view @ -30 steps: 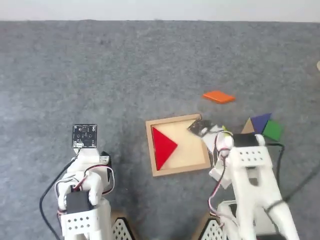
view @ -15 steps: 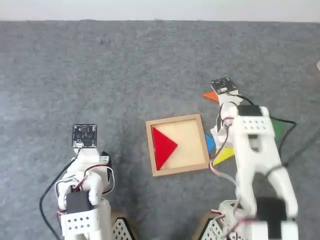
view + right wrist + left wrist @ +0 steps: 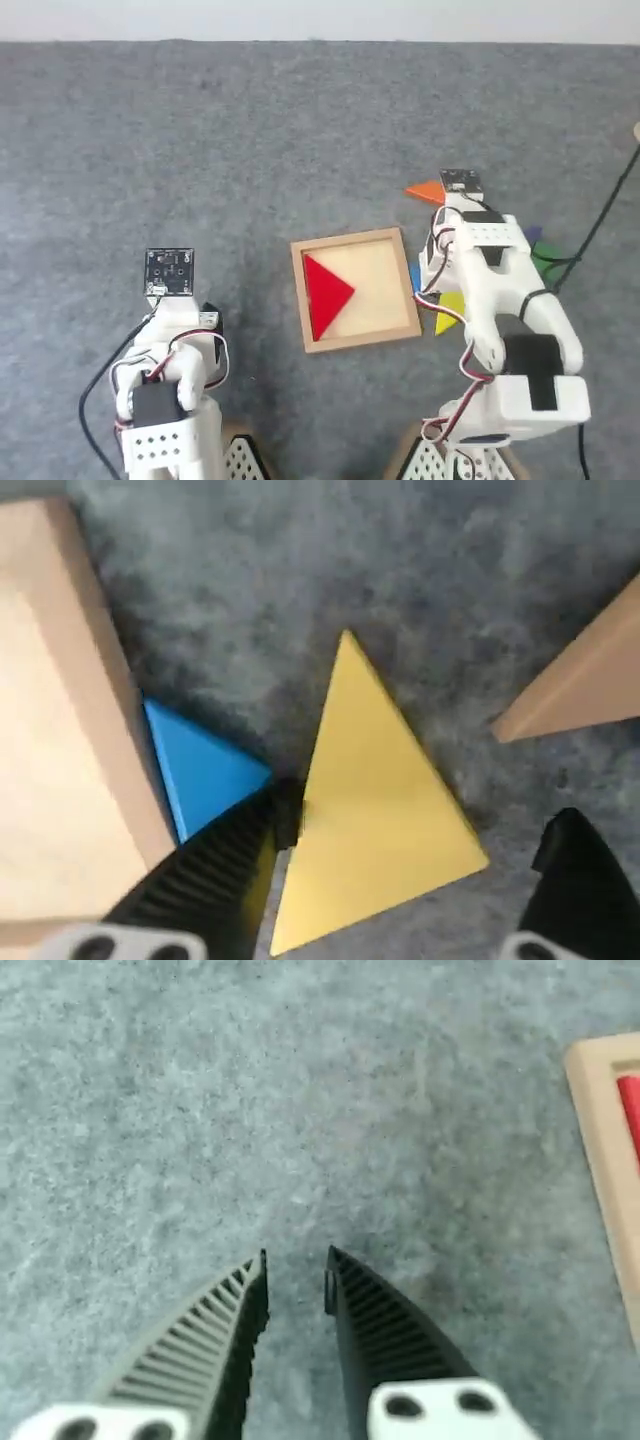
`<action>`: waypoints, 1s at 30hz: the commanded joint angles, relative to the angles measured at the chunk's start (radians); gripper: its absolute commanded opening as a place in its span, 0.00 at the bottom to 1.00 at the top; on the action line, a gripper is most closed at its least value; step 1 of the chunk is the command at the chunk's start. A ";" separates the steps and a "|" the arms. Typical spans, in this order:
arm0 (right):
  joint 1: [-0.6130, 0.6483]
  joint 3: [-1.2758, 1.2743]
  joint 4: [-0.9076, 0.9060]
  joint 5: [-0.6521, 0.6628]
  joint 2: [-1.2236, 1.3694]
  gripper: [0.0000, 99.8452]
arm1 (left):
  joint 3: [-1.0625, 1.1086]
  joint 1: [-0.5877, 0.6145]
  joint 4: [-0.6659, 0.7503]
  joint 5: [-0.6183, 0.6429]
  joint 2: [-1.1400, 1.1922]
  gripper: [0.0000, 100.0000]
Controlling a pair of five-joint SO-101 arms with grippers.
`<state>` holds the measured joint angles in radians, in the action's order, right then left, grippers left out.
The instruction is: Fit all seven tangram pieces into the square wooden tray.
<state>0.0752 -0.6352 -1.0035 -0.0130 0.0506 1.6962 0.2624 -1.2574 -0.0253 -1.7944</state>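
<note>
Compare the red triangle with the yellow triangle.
The red triangle lies inside the tray, against one wall; the yellow triangle lies outside it on the carpet. The open right gripper straddles the yellow triangle; no gripper is at the red triangle. Both lie flat.

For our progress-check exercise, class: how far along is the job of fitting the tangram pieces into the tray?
Done: a red triangle lies in the square wooden tray. In hand: nothing gripped; the right gripper hangs open over the yellow triangle. Left: that one, the blue triangle beside the tray, the orange piece, green piece, purple piece and tan piece, all outside.
</note>
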 commanded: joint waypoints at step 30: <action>-0.030 -0.176 -0.036 0.051 -0.403 0.32 | -0.013 0.002 -0.003 -0.002 -0.020 0.09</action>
<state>0.0522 -0.7350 -1.0618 0.0361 -0.1718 1.6962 0.2624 -1.2574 -0.0253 -1.7944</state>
